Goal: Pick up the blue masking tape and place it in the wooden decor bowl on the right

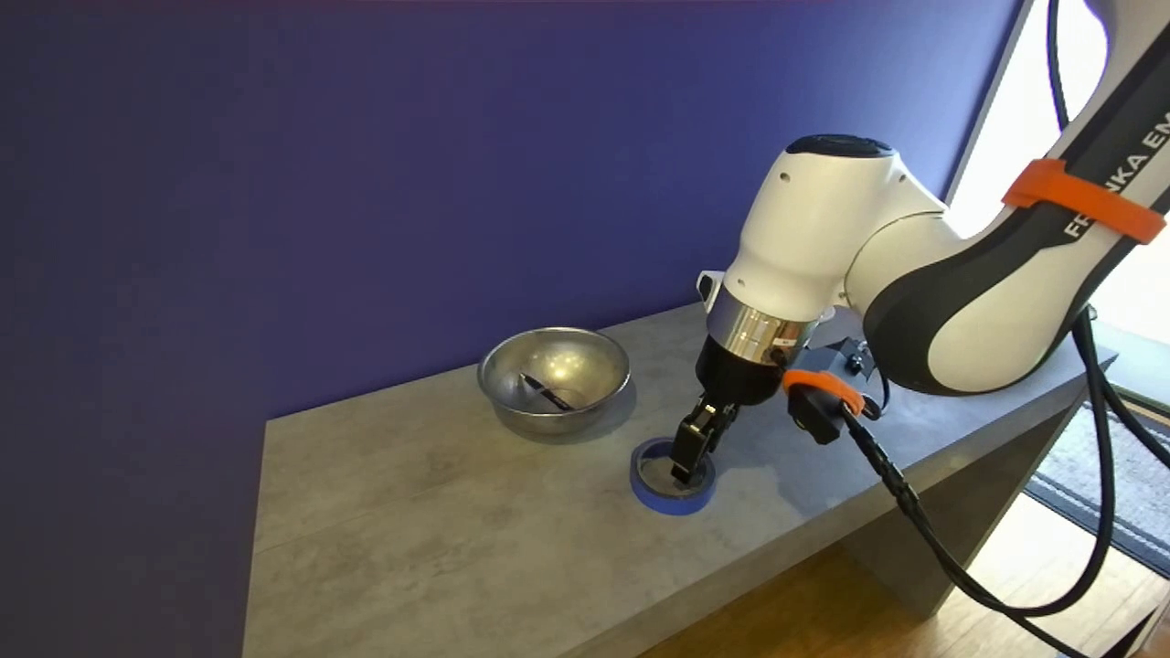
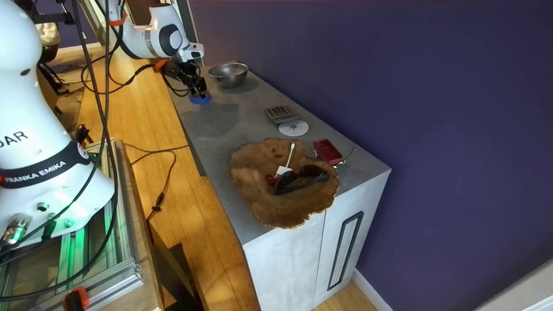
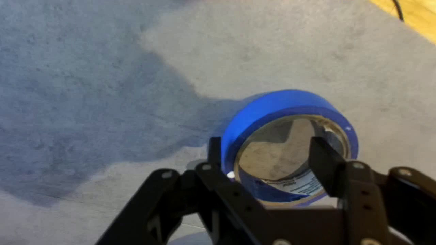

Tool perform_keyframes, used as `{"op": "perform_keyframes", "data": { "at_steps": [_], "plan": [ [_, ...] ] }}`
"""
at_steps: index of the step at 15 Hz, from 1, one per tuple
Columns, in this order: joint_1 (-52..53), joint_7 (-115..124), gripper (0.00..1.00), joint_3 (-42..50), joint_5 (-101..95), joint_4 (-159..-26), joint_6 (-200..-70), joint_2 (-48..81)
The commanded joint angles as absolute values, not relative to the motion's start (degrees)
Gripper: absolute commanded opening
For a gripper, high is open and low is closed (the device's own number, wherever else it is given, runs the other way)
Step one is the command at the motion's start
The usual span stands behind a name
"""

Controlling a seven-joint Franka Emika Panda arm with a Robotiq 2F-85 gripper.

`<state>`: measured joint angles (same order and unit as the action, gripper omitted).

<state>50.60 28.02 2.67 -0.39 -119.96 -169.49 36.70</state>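
The blue masking tape point(image 1: 673, 501) lies flat on the grey counter; it also shows in an exterior view point(image 2: 200, 100) and the wrist view point(image 3: 272, 103). My gripper point(image 1: 687, 464) is down at the tape, also in an exterior view point(image 2: 199, 91). In the wrist view my gripper point(image 3: 265, 154) is open. One finger is just outside the ring's edge; the other is over or in its hollow centre. I cannot tell whether either touches the tape. The wooden decor bowl point(image 2: 252, 181) stands at the counter's far end from the gripper, with dark sunglasses point(image 2: 298, 179) inside.
A silver metal bowl point(image 1: 526, 416) with a pen point(image 1: 547, 393) stands beside the tape, near the wall. A calculator point(image 2: 281, 113), a white disc point(image 2: 293, 128) and a small red wagon point(image 2: 327, 151) lie along the wall side. A white adapter point(image 2: 283, 170) is in the wooden bowl.
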Motion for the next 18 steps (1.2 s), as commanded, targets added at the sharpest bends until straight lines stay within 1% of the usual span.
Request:
{"op": "perform_keyframes", "data": {
  "at_steps": [1,3,4,5,6,7,11,13,14,16,17,18],
  "plan": [
    [52.7,30.7,0.72,5.5,1.3,-119.0,-170.9,38.1],
    [53.4,31.5,0.66,6.3,1.3,-118.6,-171.0,38.8],
    [53.7,31.7,0.48,6.7,1.3,-118.4,-171.0,39.2],
    [54.0,31.9,0.41,6.9,1.3,-118.3,-170.9,39.5],
    [54.2,31.9,0.38,7.1,1.3,-118.2,-170.8,39.7],
    [54.6,32.1,0.32,7.3,1.3,-118.1,-170.7,39.8],
    [56.2,32.6,0.02,8.6,1.1,-118.4,-171.0,38.7],
    [57.1,32.6,0.0,10.7,0.6,-120.4,-171.8,35.8],
    [58.1,33.1,0.02,12.7,0.3,-121.6,-172.0,34.3],
    [61.2,35.8,0.03,19.3,-0.3,-125.9,-172.8,30.5],
    [61.5,36.3,0.03,20.6,-0.2,-127.5,-173.6,28.9],
    [54.8,30.7,0.03,12.7,1.9,-129.2,-177.1,26.1]
  ]
}}
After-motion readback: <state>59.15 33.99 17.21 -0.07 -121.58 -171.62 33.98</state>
